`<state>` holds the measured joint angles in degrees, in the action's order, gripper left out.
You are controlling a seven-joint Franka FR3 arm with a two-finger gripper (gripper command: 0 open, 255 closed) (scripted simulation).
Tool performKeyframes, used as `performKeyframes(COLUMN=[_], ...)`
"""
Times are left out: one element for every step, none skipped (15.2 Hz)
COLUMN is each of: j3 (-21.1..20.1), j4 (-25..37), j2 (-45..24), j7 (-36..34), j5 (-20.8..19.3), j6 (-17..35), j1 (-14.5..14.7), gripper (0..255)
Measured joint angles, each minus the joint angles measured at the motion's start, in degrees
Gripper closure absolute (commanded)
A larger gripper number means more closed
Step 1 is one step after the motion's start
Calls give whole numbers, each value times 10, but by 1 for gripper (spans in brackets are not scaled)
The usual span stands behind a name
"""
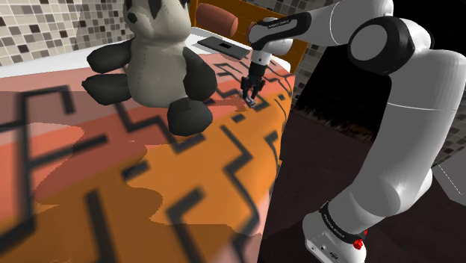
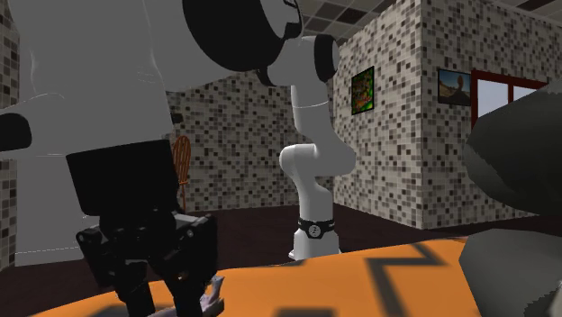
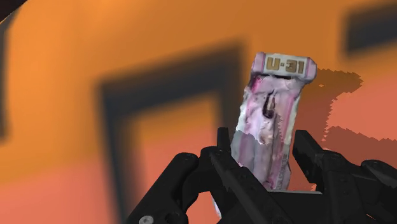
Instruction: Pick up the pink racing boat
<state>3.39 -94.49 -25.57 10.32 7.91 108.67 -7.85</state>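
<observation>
The pink racing boat [image 3: 267, 121] is a long, narrow pink and white hull with a tail plate marked U-31. In the wrist view it lies lengthwise between my two black fingers, which stand open around it. My gripper [image 3: 261, 143] is open around its near half. In the shoulder view the gripper [image 1: 249, 97] points down at the orange zigzag blanket [image 1: 187, 187] near the bed's far edge, with the boat [image 1: 255, 104] at its tips. In the second exterior view a purple-pink end of the boat [image 2: 214, 299] sticks out beside the gripper [image 2: 162, 302], close to the blanket.
A big grey and white plush panda [image 1: 160, 60] sits on the bed to the shoulder view's left of the gripper. A dark flat slab [image 1: 224, 46] and a brown pillow [image 1: 216, 15] lie behind. The bed's edge [image 1: 275, 157] drops to dark floor beside my arm.
</observation>
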Motion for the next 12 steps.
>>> performKeyframes(j3=[0,1,1,0,1,1,1,1,1,1,2,2], j4=[0,3,8,13,19,21,24,27,33,36,43,46], j2=[5,7,8,11,12,15,19,22,24,28,29,29], j7=[0,-1,-1,-3,-4,-4,-4,-5,-7,-7,-8,-8], j5=[0,-1,-1,-2,-2,-2,-3,-3,-3,-4,-4,-4], j6=[-4,-10,-16,-24,-31,-36,-43,-49,-57,-64,-71,-75], j1=[0,0,0,0,0,0,-1,0,0,-1,-1,-1], gripper=[255,255,255,255,255,255,255,255,255,255,255,255])
